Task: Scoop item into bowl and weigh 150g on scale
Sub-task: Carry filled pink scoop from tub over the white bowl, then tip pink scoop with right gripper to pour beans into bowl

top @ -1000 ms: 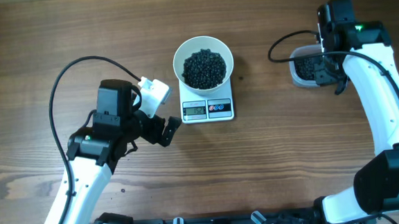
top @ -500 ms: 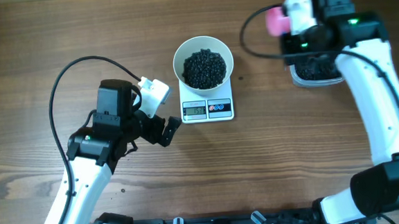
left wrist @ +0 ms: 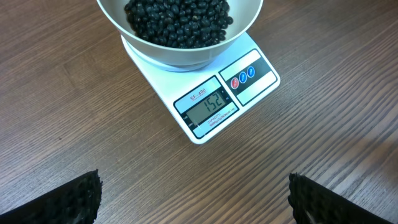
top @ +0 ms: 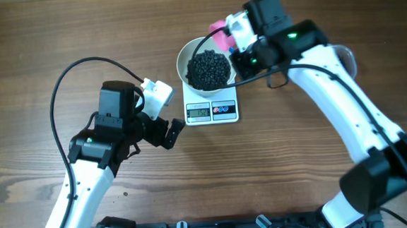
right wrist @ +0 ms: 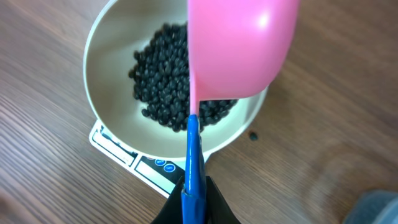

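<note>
The white bowl [top: 183,57] stands on the white scale [top: 225,116], heaped with black beads [top: 208,70]. The same beads [left wrist: 180,22] show in the left wrist view, where the scale's display [left wrist: 208,106] reads 152. My right gripper [top: 244,53] is shut on the blue handle [right wrist: 193,155] of a pink scoop [right wrist: 239,50]. The scoop [top: 218,28] hangs over the bowl's far right rim, its underside towards the wrist camera and its inside hidden. My left gripper [top: 168,132] hangs open and empty above the table, left of the scale.
The clear tub [top: 346,58] sits at the right, mostly hidden behind my right arm. One stray bead [right wrist: 252,135] lies on the wood beside the bowl. A black cable [top: 73,69] loops over the table behind my left arm.
My right arm has swung left from the tub to the bowl, carrying the pink scoop over the rim. The left arm has not moved.
</note>
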### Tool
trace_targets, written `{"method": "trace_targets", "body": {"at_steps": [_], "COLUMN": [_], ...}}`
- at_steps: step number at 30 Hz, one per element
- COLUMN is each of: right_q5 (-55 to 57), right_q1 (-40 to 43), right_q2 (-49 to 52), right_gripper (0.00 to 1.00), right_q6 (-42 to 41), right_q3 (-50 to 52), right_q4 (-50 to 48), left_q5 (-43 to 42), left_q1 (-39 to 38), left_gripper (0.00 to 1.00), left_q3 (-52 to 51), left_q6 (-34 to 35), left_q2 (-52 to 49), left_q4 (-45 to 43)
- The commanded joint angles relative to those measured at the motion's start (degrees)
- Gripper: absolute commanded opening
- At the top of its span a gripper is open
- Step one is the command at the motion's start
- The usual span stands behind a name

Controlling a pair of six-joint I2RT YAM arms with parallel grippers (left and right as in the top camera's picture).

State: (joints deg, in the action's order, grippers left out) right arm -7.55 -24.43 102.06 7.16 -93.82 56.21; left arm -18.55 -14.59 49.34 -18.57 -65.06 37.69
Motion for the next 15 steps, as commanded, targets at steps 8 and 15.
{"method": "trace_targets", "body": {"at_steps": [8, 15], "right_q5": [1.9, 4.92], "right_q1": [-1.18, -1.18], "right_q2": [8.09, 9.49], "right_gripper": [0.04, 0.04], "right_q6": [1.88, 1.9], "right_q3": [-1.05, -0.98], "right_q4": [-1.62, -1.81], "left_q5": [-0.9, -0.9], "left_q1": [-0.2, -0.2], "left_gripper": [1.0, 1.0], "left_q3": [-0.55, -0.55], "left_q6": [-0.11, -0.11], "left_q2": [-0.44, -0.44], "left_q4": [-0.15, -0.15]}}
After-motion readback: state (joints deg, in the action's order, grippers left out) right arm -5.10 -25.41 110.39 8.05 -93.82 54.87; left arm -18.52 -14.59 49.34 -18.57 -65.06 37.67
